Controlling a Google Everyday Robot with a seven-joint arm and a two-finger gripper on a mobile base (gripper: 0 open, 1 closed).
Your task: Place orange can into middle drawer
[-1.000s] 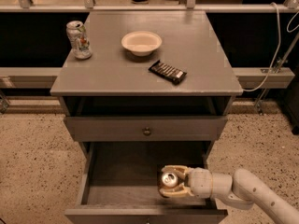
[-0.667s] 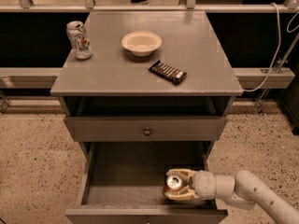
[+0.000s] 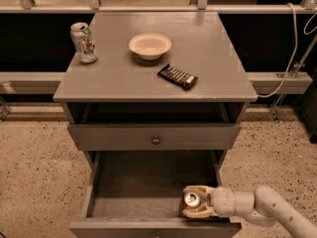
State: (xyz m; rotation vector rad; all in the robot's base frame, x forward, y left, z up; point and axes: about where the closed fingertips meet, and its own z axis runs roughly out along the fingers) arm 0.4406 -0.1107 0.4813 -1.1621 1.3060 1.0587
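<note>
**Q:** At the front right corner of the middle drawer [image 3: 141, 180], what is located?

**A:** The orange can [image 3: 192, 199] stands upright there, with its silver top toward the camera. The gripper [image 3: 185, 201] reaches in from the right, above the drawer's right wall. Its cream fingers [image 3: 198, 213] sit one behind the can and one in front, opening around its sides. Contact between the can's base and the drawer floor cannot be determined.

**Q:** State the clearances.

**A:** The can is just beside the front rim and near the right wall. Bare grey floor extends leftward to the left wall and rearward into shadow. The drawer is pulled out below a closed drawer front [image 3: 114, 137] with a round knob [image 3: 156, 140].

**Q:** Is any writing legible?

**A:** No. The fingers and the viewing angle hide the can's side. On the tabletop [image 3: 218, 63]:
- A white-silver can [image 3: 84, 42] near the left edge carries green and red marks, which are unreadable.
- A dark snack bar [image 3: 177, 76] carries pale print, also unreadable.
- A cream bowl [image 3: 150, 45] sits between the two.
</note>
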